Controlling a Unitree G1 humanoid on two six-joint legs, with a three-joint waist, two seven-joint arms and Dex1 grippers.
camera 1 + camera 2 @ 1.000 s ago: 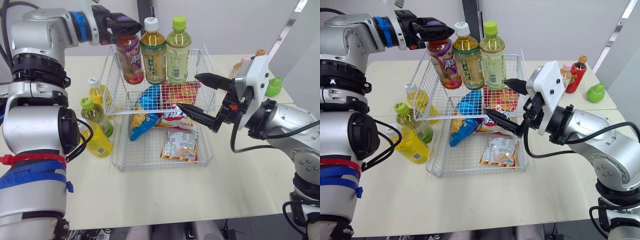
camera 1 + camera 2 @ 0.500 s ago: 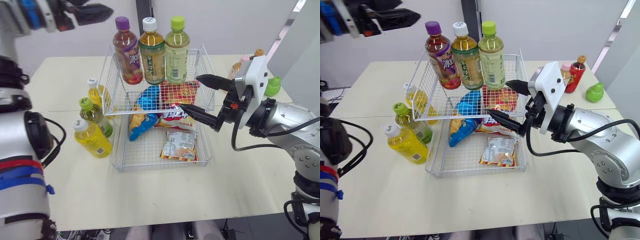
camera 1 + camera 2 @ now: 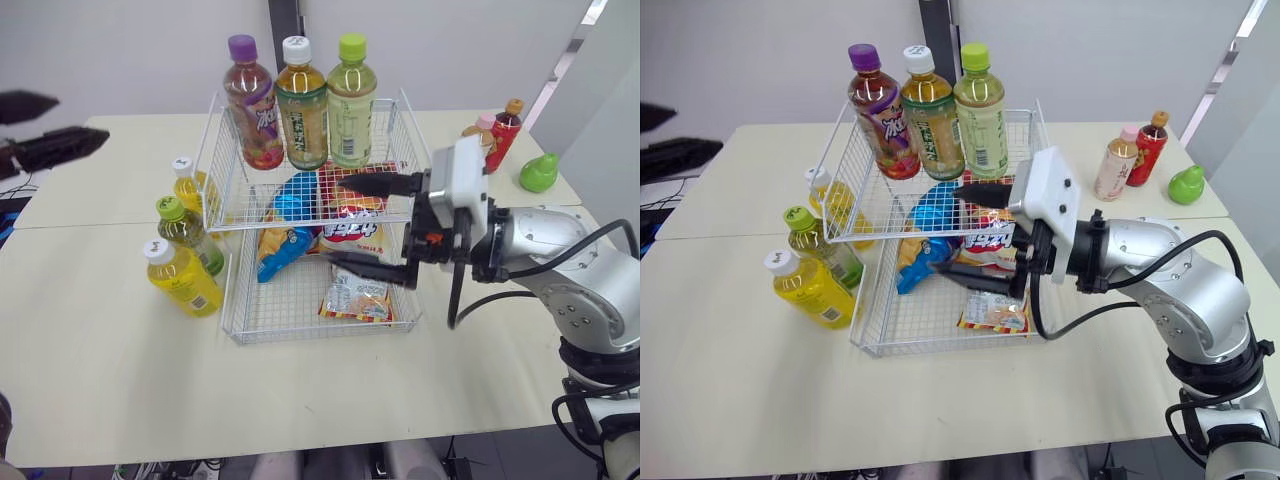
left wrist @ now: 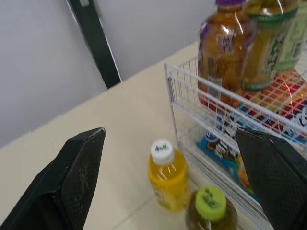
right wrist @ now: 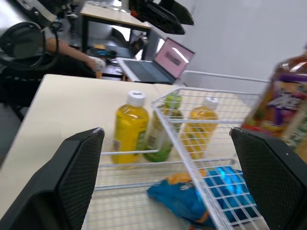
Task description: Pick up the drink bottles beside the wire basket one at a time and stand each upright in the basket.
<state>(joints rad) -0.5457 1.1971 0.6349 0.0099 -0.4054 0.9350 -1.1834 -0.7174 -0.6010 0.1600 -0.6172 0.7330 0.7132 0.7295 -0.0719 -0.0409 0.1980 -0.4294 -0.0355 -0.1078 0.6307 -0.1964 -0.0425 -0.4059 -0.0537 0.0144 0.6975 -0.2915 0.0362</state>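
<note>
The wire basket (image 3: 300, 338) stands mid-table with three bottles upright along its back: a purple-capped one (image 3: 250, 100), an amber tea (image 3: 300, 105) and a green tea (image 3: 350, 100). Beside its left wall stand a small yellow bottle (image 3: 187, 186), a green-capped bottle (image 3: 186, 232) and a nearer yellow bottle (image 3: 180, 280); the left wrist view looks over the small yellow bottle (image 4: 168, 175). My left gripper (image 3: 78, 120) hangs open far out to the left, holding nothing. My right gripper (image 3: 334, 220) is open above the snack packs inside the basket.
Snack packs (image 3: 288, 232) lie on the basket floor. At the far right of the table stand a pink-capped bottle (image 3: 1114, 168), a red bottle (image 3: 1149, 146) and a green pear-shaped object (image 3: 1186, 184). A laptop (image 5: 158, 62) and a person's hand (image 5: 98, 62) are beyond the table.
My left gripper let go of the purple-capped bottle, which stays upright in the basket, and drew away to the left. My right gripper swung left over the basket.
</note>
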